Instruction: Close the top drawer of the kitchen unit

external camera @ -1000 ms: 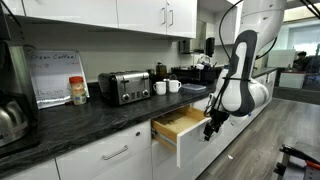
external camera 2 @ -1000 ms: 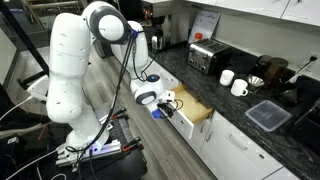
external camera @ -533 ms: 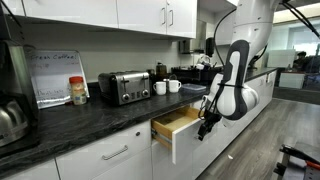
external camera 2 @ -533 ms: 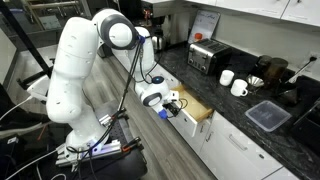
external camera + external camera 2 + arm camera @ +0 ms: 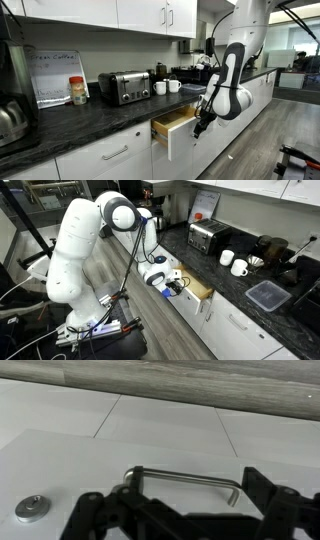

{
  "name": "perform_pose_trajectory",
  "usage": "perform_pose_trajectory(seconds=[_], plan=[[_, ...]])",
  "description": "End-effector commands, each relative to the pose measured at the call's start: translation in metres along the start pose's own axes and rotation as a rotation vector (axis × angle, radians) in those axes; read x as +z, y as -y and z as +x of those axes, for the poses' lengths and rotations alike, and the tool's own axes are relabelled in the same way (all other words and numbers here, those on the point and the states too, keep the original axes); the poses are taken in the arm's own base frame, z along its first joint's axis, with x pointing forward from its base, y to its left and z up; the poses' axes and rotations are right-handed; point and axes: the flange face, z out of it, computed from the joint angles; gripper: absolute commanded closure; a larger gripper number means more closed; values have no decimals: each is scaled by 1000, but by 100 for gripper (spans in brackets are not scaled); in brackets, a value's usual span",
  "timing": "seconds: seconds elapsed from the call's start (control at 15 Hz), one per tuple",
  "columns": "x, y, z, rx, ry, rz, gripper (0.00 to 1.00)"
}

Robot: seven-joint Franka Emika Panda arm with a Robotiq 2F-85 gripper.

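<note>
The top drawer (image 5: 178, 123) of the kitchen unit (image 5: 100, 158) stands partly pulled out, and its light wooden interior shows in both exterior views (image 5: 197, 287). My gripper (image 5: 199, 127) is at the drawer's white front, also in an exterior view (image 5: 171, 284). In the wrist view the silver bar handle (image 5: 186, 477) lies across the white front (image 5: 60, 465). My gripper's (image 5: 176, 498) black fingers are spread open on either side of the handle, holding nothing. Whether they touch the front cannot be told.
On the dark countertop (image 5: 95, 115) stand a toaster (image 5: 124, 87), white mugs (image 5: 166, 87) and a jar (image 5: 78, 91). A plastic container (image 5: 267, 295) lies on the counter. The robot's base (image 5: 72, 290) stands on a dark stand (image 5: 100, 338) beside cables.
My gripper has moved toward the cabinets with the drawer front, and the drawer sticks out less than a second ago.
</note>
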Motion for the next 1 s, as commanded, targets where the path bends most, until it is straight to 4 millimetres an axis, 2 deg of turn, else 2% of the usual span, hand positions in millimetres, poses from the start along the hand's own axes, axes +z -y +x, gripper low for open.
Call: perform_pose_trajectory(seconds=[0.0, 0.4, 0.93], plan=[[7, -6, 13, -14, -35, -5, 0], [5, -9, 44, -51, -86, -19, 0], [18, -8, 63, -64, -133, -21, 0]])
